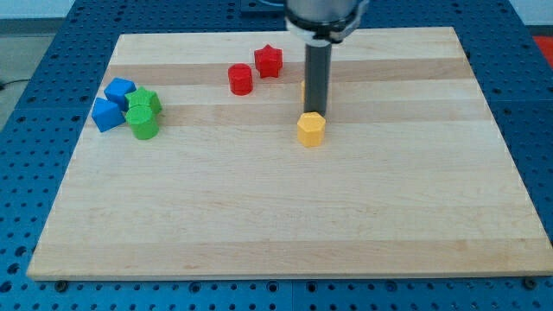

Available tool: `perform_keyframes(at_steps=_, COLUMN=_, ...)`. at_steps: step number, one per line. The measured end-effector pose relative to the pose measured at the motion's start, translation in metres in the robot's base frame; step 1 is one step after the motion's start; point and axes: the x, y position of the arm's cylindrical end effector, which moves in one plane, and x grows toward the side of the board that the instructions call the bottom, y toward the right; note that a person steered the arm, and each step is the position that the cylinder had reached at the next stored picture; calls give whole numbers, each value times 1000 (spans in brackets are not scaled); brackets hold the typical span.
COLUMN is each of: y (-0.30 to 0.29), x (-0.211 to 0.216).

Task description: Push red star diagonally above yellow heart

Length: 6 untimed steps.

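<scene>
The red star (269, 60) lies near the view's top, left of centre, on the wooden board (285, 216). A red cylinder (240, 79) sits just below and left of it. My tip (314, 113) is at the top edge of a yellow hexagonal block (311, 130), to the right of and below the red star. A sliver of another yellow block (304, 89) shows at the rod's left side; the rod hides most of it and its shape cannot be made out.
At the view's left stand two blue blocks (119, 90) (107, 114) and two green blocks (145, 102) (143, 124), packed together. The board's edges drop to a blue perforated table (52, 104).
</scene>
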Motion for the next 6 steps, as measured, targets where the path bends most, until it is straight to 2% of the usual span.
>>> perform_keyframes(at_steps=3, y=-53, x=-46)
perform_keyframes(at_steps=4, y=-65, x=-69)
perform_keyframes(at_steps=5, y=-77, x=-111)
perform_keyframes(at_steps=6, y=-75, x=-111)
